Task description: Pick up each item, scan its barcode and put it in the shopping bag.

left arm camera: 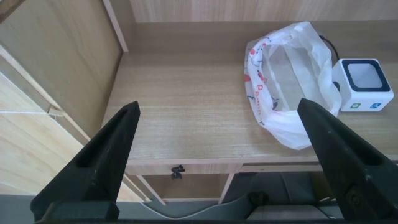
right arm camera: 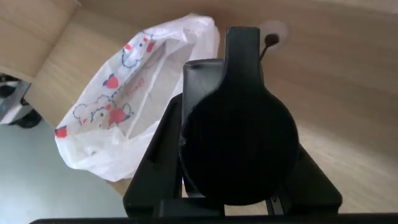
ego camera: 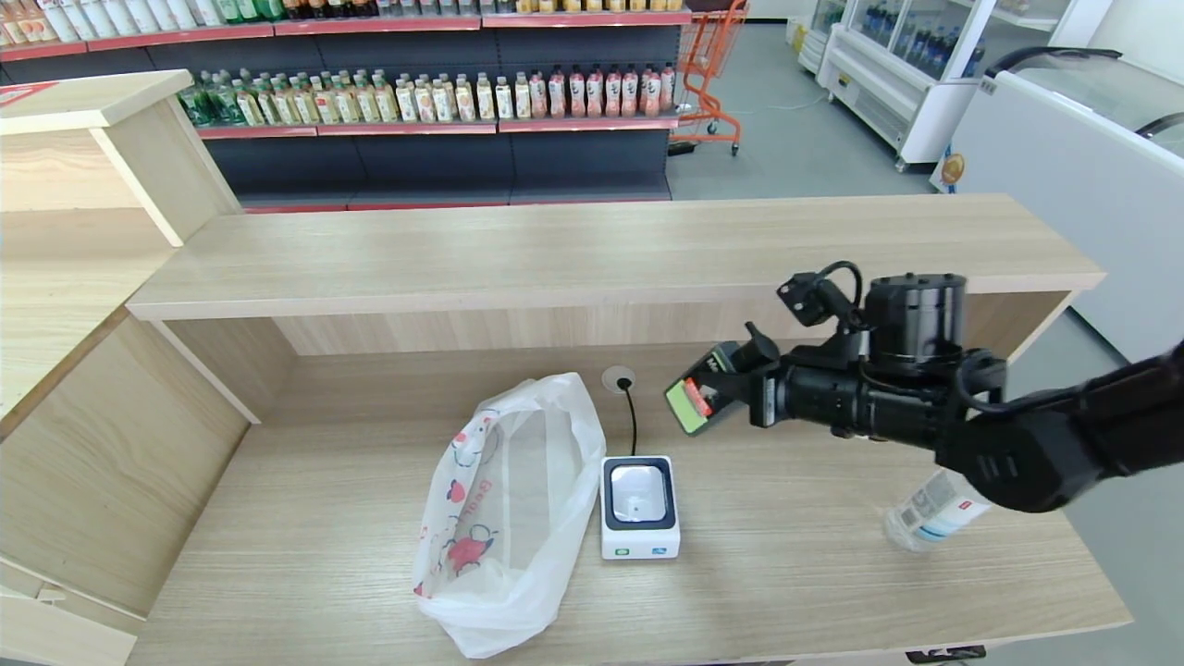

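My right gripper (ego camera: 733,377) is shut on a dark item (ego camera: 692,403) with a green and red label on its end. It holds the item in the air above and just right of the white barcode scanner (ego camera: 639,507). In the right wrist view the item (right arm camera: 236,143) is a round black shape in front of the shopping bag (right arm camera: 130,106). The white printed bag (ego camera: 509,509) lies open on the counter just left of the scanner. My left gripper (left arm camera: 217,109) is open with nothing in it, over the counter's front left edge, with the bag (left arm camera: 283,81) and scanner (left arm camera: 367,84) beyond it.
A clear plastic bottle (ego camera: 930,513) lies on the counter at the right, partly hidden under my right arm. The scanner's cable runs to a hole (ego camera: 618,377) at the back. A raised wooden ledge (ego camera: 592,250) borders the back and a wooden side wall (ego camera: 111,462) the left.
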Robot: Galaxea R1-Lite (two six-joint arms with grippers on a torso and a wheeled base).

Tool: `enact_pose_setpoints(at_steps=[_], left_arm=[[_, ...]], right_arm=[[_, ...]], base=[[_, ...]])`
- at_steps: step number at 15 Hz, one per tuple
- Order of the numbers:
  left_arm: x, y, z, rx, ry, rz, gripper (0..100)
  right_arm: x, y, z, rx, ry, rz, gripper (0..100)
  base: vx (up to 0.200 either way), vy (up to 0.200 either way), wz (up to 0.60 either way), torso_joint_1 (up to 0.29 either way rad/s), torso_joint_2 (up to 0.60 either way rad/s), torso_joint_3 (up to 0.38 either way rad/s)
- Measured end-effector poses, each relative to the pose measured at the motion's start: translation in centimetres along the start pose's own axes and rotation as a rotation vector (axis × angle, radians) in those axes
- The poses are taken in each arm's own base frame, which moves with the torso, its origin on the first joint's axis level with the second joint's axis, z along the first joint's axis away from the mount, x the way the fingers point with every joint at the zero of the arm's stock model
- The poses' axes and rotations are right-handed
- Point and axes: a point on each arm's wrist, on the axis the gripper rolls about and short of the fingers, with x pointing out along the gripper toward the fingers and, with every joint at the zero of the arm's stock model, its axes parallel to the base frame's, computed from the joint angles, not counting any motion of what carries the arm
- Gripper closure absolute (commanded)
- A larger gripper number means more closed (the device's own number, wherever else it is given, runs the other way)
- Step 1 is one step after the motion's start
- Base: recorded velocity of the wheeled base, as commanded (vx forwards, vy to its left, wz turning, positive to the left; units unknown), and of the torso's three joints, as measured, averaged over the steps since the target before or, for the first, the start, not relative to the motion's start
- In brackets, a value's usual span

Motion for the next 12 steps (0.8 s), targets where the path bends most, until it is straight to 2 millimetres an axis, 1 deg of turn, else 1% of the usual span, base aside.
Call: enact_pose_setpoints(at_steps=[2,4,6,9,12], left_arm=[[0.0,0.0,0.0,0.000,0.000,0.000,0],[0.0,0.0,0.0,0.000,0.000,0.000,0],[0.0,0.0,0.0,0.000,0.000,0.000,0],[0.0,0.0,0.0,0.000,0.000,0.000,0],[0.0,0.0,0.0,0.000,0.000,0.000,0]], right_arm=[[-3.3,0.3,-0.2,-0.022,0.002,-0.045,100],[-5.3,0.7,-0.6,-0.022,0.005,-0.061,100],[-6.3,0.9,-0.3,-0.022,-0.022,-0.065,100],[-7.2,1.2,0.1,-0.027,-0.045,-0.065,100],[-8.1,1.5,-0.5,-0.013,-0.030,-0.064,100]], base=[[0.000,0.000,0.00,0.000,0.00,0.000],[0.000,0.000,0.00,0.000,0.00,0.000],[0.000,0.000,0.00,0.000,0.00,0.000],[0.000,0.000,0.00,0.000,0.00,0.000],[0.000,0.000,0.00,0.000,0.00,0.000]])
